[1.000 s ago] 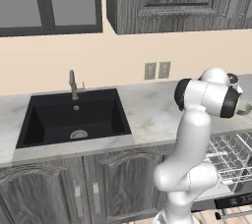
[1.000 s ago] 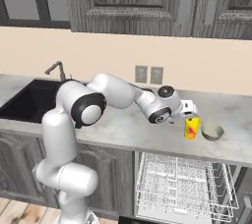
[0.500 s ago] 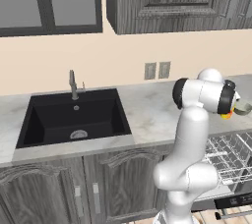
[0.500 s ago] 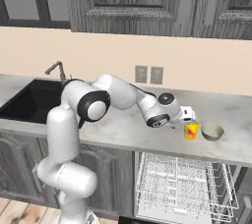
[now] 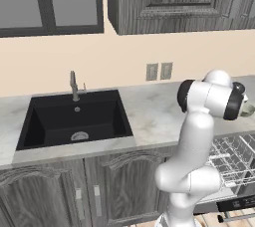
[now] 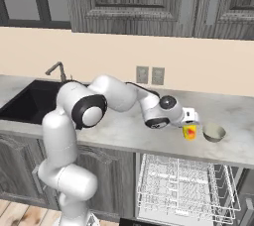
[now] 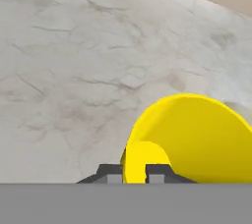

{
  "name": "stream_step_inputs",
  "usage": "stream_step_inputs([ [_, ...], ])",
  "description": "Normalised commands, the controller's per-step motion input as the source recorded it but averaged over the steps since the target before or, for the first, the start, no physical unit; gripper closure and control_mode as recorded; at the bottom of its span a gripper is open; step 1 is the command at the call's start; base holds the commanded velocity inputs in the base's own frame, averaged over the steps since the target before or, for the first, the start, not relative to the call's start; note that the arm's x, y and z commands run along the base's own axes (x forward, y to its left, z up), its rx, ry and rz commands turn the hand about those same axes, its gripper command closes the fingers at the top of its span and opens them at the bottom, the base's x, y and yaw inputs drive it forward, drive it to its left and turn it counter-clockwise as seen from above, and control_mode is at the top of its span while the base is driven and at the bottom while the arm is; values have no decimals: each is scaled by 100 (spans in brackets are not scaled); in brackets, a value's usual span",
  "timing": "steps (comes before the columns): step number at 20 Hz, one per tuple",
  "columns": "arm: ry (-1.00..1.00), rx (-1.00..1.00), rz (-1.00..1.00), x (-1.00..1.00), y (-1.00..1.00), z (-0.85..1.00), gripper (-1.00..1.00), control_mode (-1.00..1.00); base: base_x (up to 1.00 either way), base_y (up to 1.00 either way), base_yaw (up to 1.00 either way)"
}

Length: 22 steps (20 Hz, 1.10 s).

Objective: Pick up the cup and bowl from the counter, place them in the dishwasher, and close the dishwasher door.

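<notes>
**Cup between the fingers on the counter**

Cup [image 6: 189, 132], bright yellow, stands on the counter [image 6: 124, 128] above the open dishwasher [image 6: 186, 190], just left of the bowl [image 6: 214, 132] and apart from it. The gripper [image 6: 190, 122] sits right over the cup. In the hand view the cup [image 7: 194, 139] fills the lower right, its rim running between the two fingertips [image 7: 109, 171], so the fingers straddle its wall; whether they press on it cannot be told. The sink [image 5: 74, 120] lies well off to the left.

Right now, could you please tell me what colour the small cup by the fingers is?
Bright yellow: the small cup shows best in the hand view.
</notes>
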Motion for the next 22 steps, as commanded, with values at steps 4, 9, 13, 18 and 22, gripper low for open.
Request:
stream_step_inputs([
  [4,-15,0,1,-49,0,35,100,-100,0,0,0],
  [9,-19,0,0,-59,0,48,100,-100,0,0,0],
  [13,-21,0,0,-64,0,42,100,-100,0,0,0],
  [18,-20,2,0,-59,0,37,100,-100,0,0,0],
  [22,-18,18,-1,-51,-4,33,100,-100,0,0,0],
])
